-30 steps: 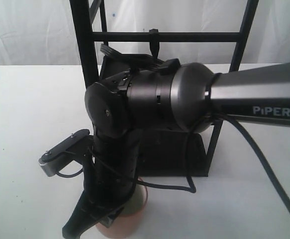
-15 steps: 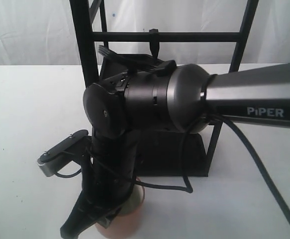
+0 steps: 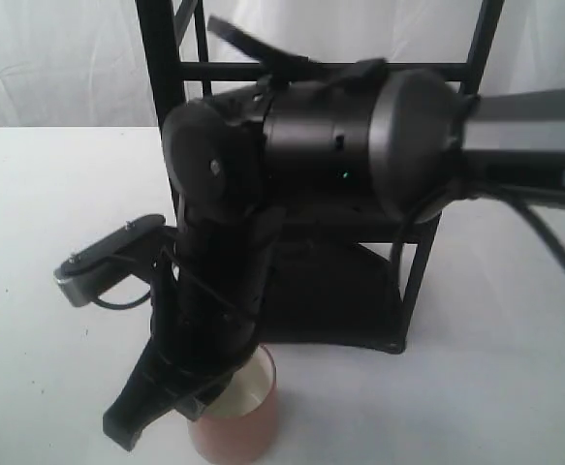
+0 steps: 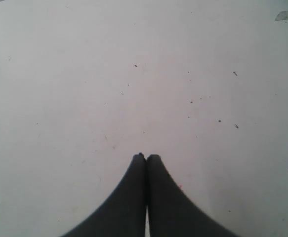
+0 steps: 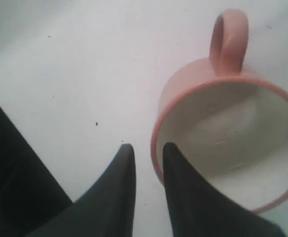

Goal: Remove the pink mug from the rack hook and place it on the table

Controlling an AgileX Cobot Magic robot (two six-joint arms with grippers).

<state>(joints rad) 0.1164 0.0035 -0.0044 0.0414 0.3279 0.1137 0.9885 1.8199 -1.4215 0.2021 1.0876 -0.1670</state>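
A salmon-pink cylindrical ceramic mug (image 5: 223, 143) with a smooth cream-white inside and a thin loop handle (image 5: 228, 39) is seen standing upright, mouth up, on the wide matte white table (image 5: 84, 64). The table is marked by a few tiny dark specks and a grey strip. The mug is placed in front of the tall black rack (image 3: 161, 77) of square posts, clear of its dark angular lower shelf (image 3: 340, 300).

The right gripper (image 5: 147, 147), formed of two tapered matte black fingers, is held with its jaws parted by a narrow gap, and nothing is clamped. One fingertip is seen overlapping the mug's rim on the side away from the handle. Whether the rim is touched cannot be told. The left gripper (image 4: 144, 157) is pressed fully together above bare table, with nothing between its fingers.

In the exterior view much of the rack is covered by the bulky, rounded grey-and-black right arm (image 3: 360, 145), which reaches across to the mug. A flat dark bracket (image 3: 103, 262) sticks out from its wrist and a black cable (image 3: 553, 262) trails off. The crossbar is shown only in part, and the rack hook cannot be made out behind the arm. The mug's base is cut off by the picture's edge, and its far left part is hidden by the gripper.
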